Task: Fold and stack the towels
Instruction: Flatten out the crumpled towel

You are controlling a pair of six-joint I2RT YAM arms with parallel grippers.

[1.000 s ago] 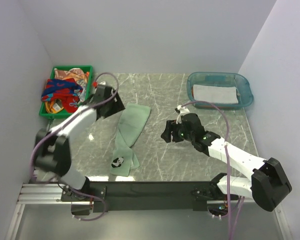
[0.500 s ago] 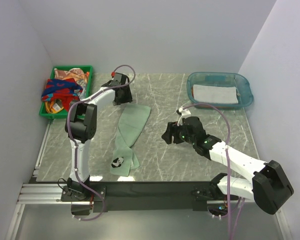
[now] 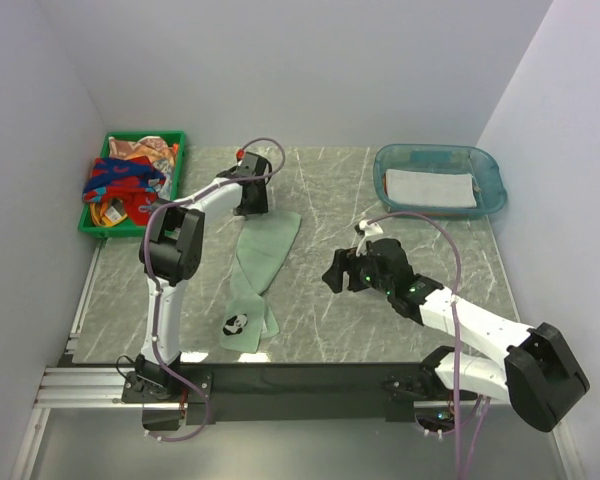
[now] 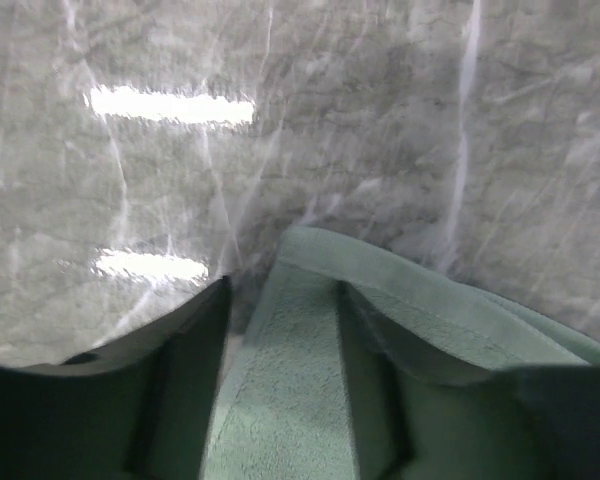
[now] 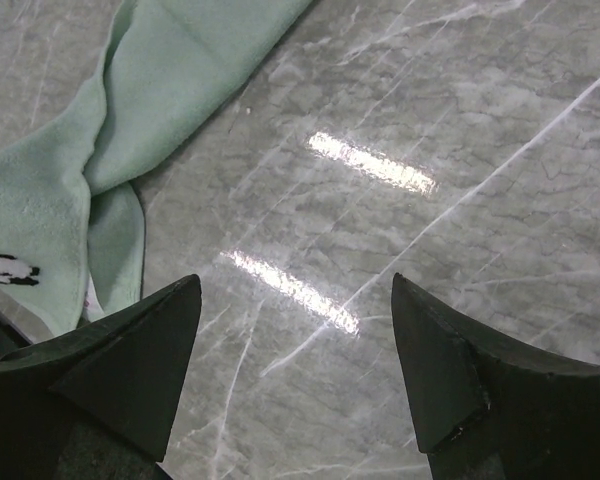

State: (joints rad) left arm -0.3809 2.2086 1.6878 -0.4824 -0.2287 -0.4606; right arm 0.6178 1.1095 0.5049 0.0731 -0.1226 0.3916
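Swinging the left tool (image 3: 252,203) over from the green tray (image 3: 145,135) to the far corner of the sage green towel (image 3: 248,268) lying mid-table (image 3: 320,190), straddling it half-spread, not yet pinching. Holding the right tool (image 3: 336,274) wide apart nearby. Beginning the fold; needing a firm pinch next.

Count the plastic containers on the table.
2: a green tray at the back left, heaped with towels, and a blue tub at the back right holding a whitish towel. None seems hidden.
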